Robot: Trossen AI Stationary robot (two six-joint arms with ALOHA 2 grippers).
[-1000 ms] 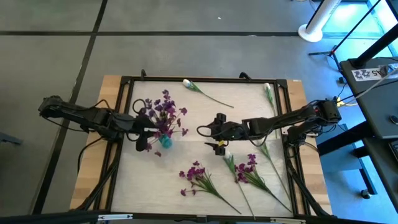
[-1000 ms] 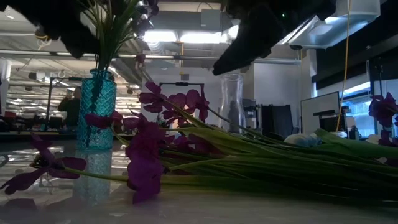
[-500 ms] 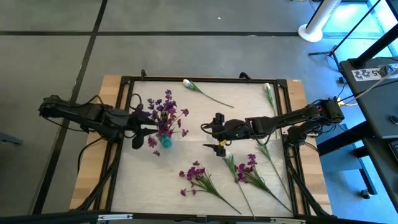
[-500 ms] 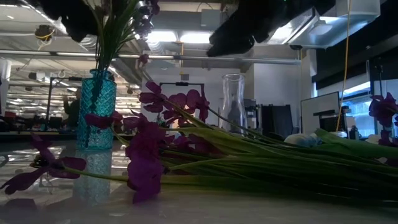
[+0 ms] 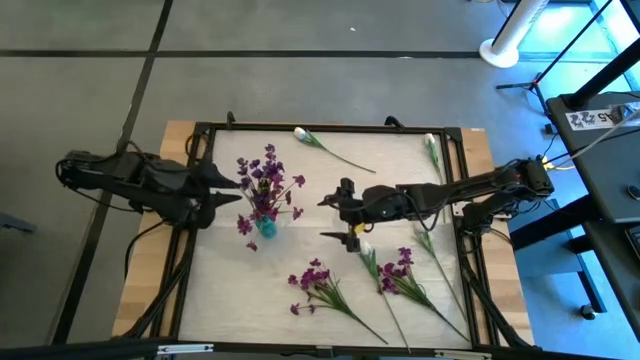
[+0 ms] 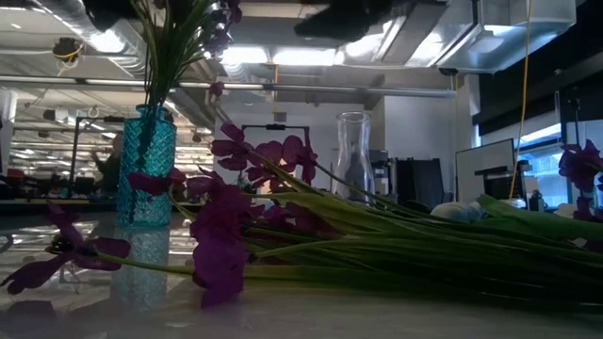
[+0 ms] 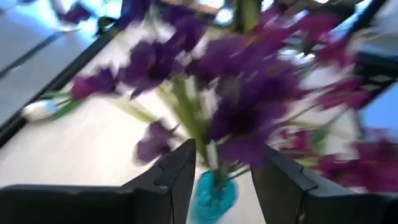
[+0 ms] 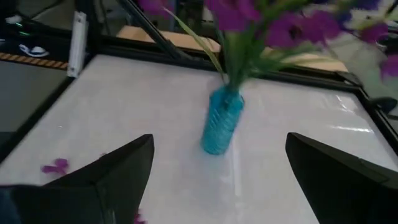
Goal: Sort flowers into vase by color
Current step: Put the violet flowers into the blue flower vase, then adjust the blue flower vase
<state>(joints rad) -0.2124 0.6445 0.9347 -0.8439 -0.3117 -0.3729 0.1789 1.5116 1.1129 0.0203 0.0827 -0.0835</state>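
Observation:
A teal vase [image 5: 266, 227] stands left of the table's middle and holds a bunch of purple flowers [image 5: 265, 180]. My left gripper [image 5: 228, 190] hovers just left of that bunch, raised and open, with the vase [image 7: 214, 193] showing through its gap. My right gripper [image 5: 332, 217] hangs over the table's middle, wide open and pointing at the teal vase [image 8: 222, 121]. A clear glass vase [image 6: 351, 155] stands farther back in the low view. Loose purple stems [image 5: 320, 285] and white buds [image 5: 303, 134] lie flat on the table.
A second purple stem [image 5: 400, 272] and a white bud on a long stem [image 5: 366, 252] lie near the front, below my right arm. Another white bud [image 5: 430, 145] lies at the far right. A black frame [image 5: 330, 126] runs round the table top.
My left gripper has drawn back from the flowers in the teal vase toward the table's left edge and risen. My right gripper has also risen and tipped closer to level. In the low view both have climbed nearly out of the picture's top. The flowers stay in the vase.

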